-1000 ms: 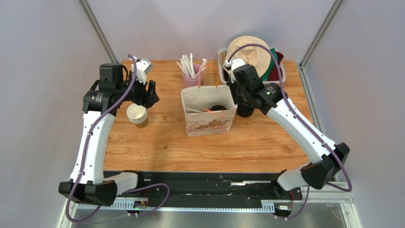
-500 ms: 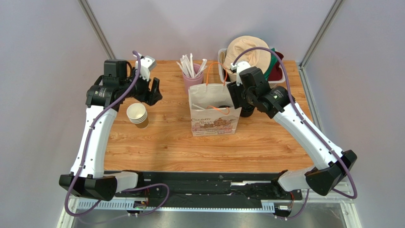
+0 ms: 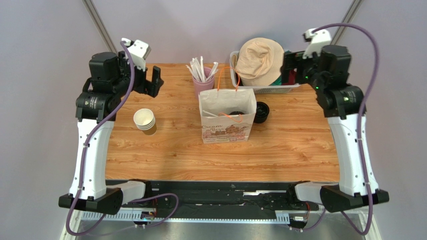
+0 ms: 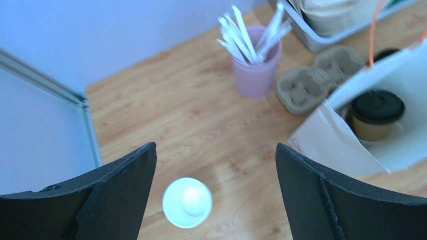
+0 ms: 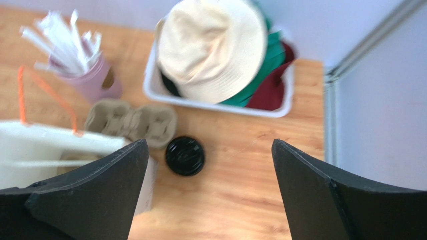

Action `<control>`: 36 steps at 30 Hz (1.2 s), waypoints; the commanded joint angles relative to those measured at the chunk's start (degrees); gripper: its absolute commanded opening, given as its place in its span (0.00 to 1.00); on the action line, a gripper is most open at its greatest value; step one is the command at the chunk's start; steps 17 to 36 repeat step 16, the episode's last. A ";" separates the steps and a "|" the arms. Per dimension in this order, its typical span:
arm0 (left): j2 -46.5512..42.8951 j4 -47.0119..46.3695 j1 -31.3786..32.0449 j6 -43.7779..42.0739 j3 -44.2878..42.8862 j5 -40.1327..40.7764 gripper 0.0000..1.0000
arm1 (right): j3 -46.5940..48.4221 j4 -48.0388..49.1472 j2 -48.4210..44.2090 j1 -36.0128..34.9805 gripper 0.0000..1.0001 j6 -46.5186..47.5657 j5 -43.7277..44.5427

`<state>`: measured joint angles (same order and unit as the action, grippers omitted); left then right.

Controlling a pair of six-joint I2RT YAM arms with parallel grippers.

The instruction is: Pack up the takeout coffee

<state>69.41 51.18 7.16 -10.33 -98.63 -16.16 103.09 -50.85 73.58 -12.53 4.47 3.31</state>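
Observation:
The takeout coffee (image 3: 233, 113), a brown paper cup with a black lid (image 4: 377, 106), stands inside the white paper bag (image 3: 226, 126) at the middle of the table. My left gripper (image 3: 153, 82) hangs high over the back left of the table, open and empty, with the bag (image 4: 346, 145) off to its right. In its wrist view the left gripper (image 4: 215, 150) frames the cup stack. My right gripper (image 3: 287, 68) is raised at the back right near the basket, open and empty. Seen from the wrist, the right gripper (image 5: 209, 145) has black lids and table between its fingers.
A stack of lidless paper cups (image 3: 145, 121) stands left of the bag. A stack of black lids (image 3: 260, 112) sits right of it. Behind are a pink cup of wrapped straws (image 3: 203, 80), a pulp cup carrier (image 4: 318, 77) and a white basket (image 3: 295, 86) of hats.
Both arms have risen and pulled away from the bag. The right gripper let go of the bag's rim, opened and swung to the back right. The left jaws opened wider.

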 commanded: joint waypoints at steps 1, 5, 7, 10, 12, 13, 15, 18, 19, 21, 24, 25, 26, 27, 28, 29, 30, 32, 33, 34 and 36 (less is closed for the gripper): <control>-0.77 -5.03 0.40 0.75 -7.18 9.64 0.97 | 0.19 8.38 -5.02 5.76 0.99 4.84 -3.85; -0.59 -5.21 0.31 -1.27 -11.40 16.07 0.98 | 3.16 9.01 -5.20 6.38 0.99 7.92 4.15; -0.50 -4.42 0.31 -2.24 -13.24 18.88 0.98 | 4.31 8.40 -5.38 6.38 0.99 8.10 4.60; -0.59 -3.90 0.31 -2.77 -14.48 21.43 0.98 | 6.59 6.91 -5.64 6.38 0.99 7.75 3.55; -0.76 -3.89 0.31 -2.33 -14.66 22.58 0.98 | 7.82 6.47 -5.73 6.38 0.98 7.22 2.58; -0.85 -3.54 0.31 -2.15 -14.66 22.67 0.98 | 8.35 6.47 -5.73 6.38 0.98 6.87 2.75; -0.94 -3.45 0.31 -1.80 -14.57 22.23 0.98 | 9.32 6.29 -5.82 6.38 0.98 6.08 2.49; -1.11 -3.28 0.31 -1.63 -14.57 21.97 0.98 | 10.37 6.12 -5.73 6.30 0.98 5.99 2.58; -1.11 -3.28 0.31 -1.63 -14.57 21.97 0.98 | 10.37 6.12 -5.73 6.30 0.98 5.99 2.58; -1.11 -3.28 0.31 -1.63 -14.57 21.97 0.98 | 10.37 6.12 -5.73 6.30 0.98 5.99 2.58; -1.11 -3.28 0.31 -1.63 -14.57 21.97 0.98 | 10.37 6.12 -5.73 6.30 0.98 5.99 2.58; -1.11 -3.28 0.31 -1.63 -14.57 21.97 0.98 | 10.37 6.12 -5.73 6.30 0.98 5.99 2.58; -1.11 -3.28 0.31 -1.63 -14.57 21.97 0.98 | 10.37 6.12 -5.73 6.30 0.98 5.99 2.58; -1.11 -3.28 0.31 -1.63 -14.57 21.97 0.98 | 10.37 6.12 -5.73 6.30 0.98 5.99 2.58; -1.11 -3.28 0.31 -1.63 -14.57 21.97 0.98 | 10.37 6.12 -5.73 6.30 0.98 5.99 2.58; -1.11 -3.28 0.31 -1.63 -14.57 21.97 0.98 | 10.37 6.12 -5.73 6.30 0.98 5.99 2.58; -1.11 -3.28 0.31 -1.63 -14.57 21.97 0.98 | 10.37 6.12 -5.73 6.30 0.98 5.99 2.58; -1.11 -3.28 0.31 -1.63 -14.57 21.97 0.98 | 10.37 6.12 -5.73 6.30 0.98 5.99 2.58; -1.11 -3.28 0.31 -1.63 -14.57 21.97 0.98 | 10.37 6.12 -5.73 6.30 0.98 5.99 2.58; -1.11 -3.28 0.31 -1.63 -14.57 21.97 0.98 | 10.37 6.12 -5.73 6.30 0.98 5.99 2.58; -1.11 -3.28 0.31 -1.63 -14.57 21.97 0.98 | 10.37 6.12 -5.73 6.30 0.98 5.99 2.58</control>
